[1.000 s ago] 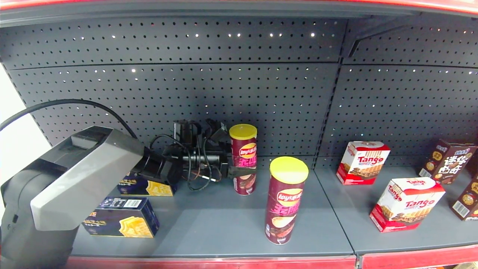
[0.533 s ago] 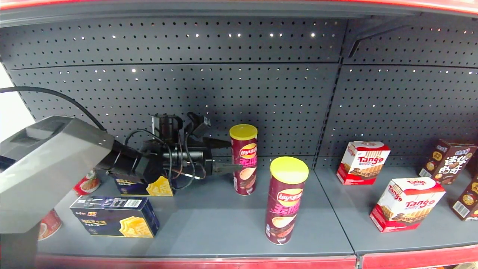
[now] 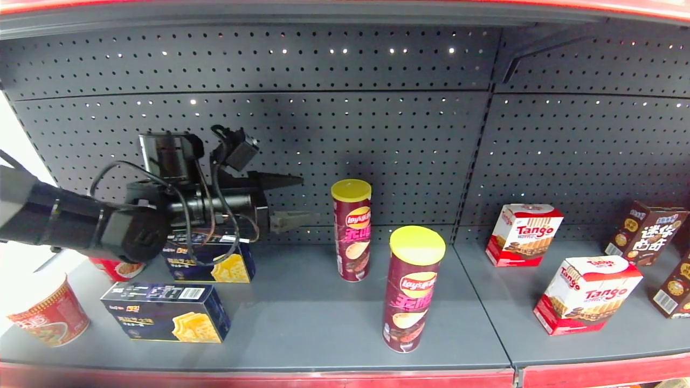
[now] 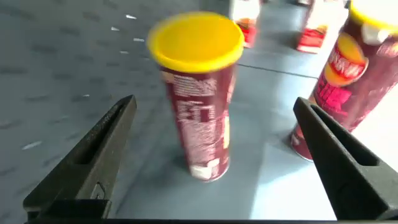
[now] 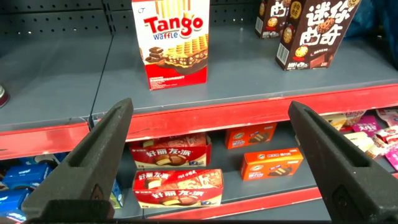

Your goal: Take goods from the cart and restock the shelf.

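- Head view first, and straight to the rear chip can (image 3: pixel 351 229): upright on the grey shelf (image 3: pixel 302 318), close to the pegboard (image 3: pixel 377 134), behind and to the left of the front chip can (image 3: pixel 412 288), clear of it.
- Probably light and stiff in the wall, yet tall and narrow, so easy to tip with a sideways nudge. Likely slick on that glossy wrap, too.
- Best taken around mid-body, below the yellow lid (image 3: pixel 351 189), with a gentle squeeze to spare the thin tube.
- Over to the left gripper (image 3: pixel 308 198): held level beside the can's upper half, just to its left, not touching, fingers spread wide with nothing between them.
- In the left wrist view, framing that can squarely between the two dark fingers (image 4: pixel 93 165).
- And the right gripper (image 5: pixel 208 109): spread as well, empty, facing a wafer box (image 5: pixel 177 40).
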### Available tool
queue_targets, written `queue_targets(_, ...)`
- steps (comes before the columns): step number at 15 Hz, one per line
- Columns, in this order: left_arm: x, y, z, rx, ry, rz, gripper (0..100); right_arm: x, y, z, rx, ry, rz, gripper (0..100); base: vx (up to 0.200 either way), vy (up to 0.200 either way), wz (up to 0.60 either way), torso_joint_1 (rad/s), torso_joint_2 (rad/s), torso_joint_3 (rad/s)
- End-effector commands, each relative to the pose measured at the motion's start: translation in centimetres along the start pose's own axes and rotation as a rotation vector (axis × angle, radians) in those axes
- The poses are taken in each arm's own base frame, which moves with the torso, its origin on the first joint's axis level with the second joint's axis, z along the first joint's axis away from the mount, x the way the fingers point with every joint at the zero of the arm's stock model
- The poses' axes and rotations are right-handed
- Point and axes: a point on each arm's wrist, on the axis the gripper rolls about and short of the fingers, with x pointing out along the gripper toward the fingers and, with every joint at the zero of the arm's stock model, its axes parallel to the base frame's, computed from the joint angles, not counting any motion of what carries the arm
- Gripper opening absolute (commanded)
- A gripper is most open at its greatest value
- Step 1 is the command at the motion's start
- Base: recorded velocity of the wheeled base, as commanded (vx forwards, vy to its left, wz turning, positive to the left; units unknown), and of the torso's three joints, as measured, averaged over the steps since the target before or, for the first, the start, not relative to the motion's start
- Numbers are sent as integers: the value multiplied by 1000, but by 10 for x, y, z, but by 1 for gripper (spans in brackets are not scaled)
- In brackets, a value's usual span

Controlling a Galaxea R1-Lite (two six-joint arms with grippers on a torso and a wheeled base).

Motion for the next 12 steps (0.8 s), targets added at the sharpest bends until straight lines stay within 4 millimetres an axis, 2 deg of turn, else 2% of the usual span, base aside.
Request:
queue_targets(1, -48, -34, 47, 61, -45, 174, 100, 0, 0, 0, 0, 2, -1, 100, 0, 0, 0, 0, 0, 0)
queue_targets(3, -73, -54, 57, 76, -40, 330, 100, 0, 0, 0, 0, 2, -2, 100, 0, 0, 0, 0, 0, 0)
queue_targets(4, -74, -56, 57, 76, -40, 336, 100, 0, 0, 0, 0, 2, -2, 100, 0, 0, 0, 0, 0, 0)
queue_targets(5, -98, -82, 65, 81, -48, 464, 100, 0, 0, 0, 0, 2, -1, 100, 0, 0, 0, 0, 0, 0)
queue_targets(7, -126, -115, 69, 64, -83, 573, 100, 0, 0, 0, 0, 2, -1, 100, 0, 0, 0, 0, 0, 0)
queue_targets(10, -165, -161, 57, -19, -79, 732, 100, 0, 0, 0, 0, 2, -1, 100, 0, 0, 0, 0, 0, 0)
queue_targets(12, -188, -202, 29, -106, -95, 801, 100, 0, 0, 0, 0, 2, -1, 100, 0, 0, 0, 0, 0, 0)
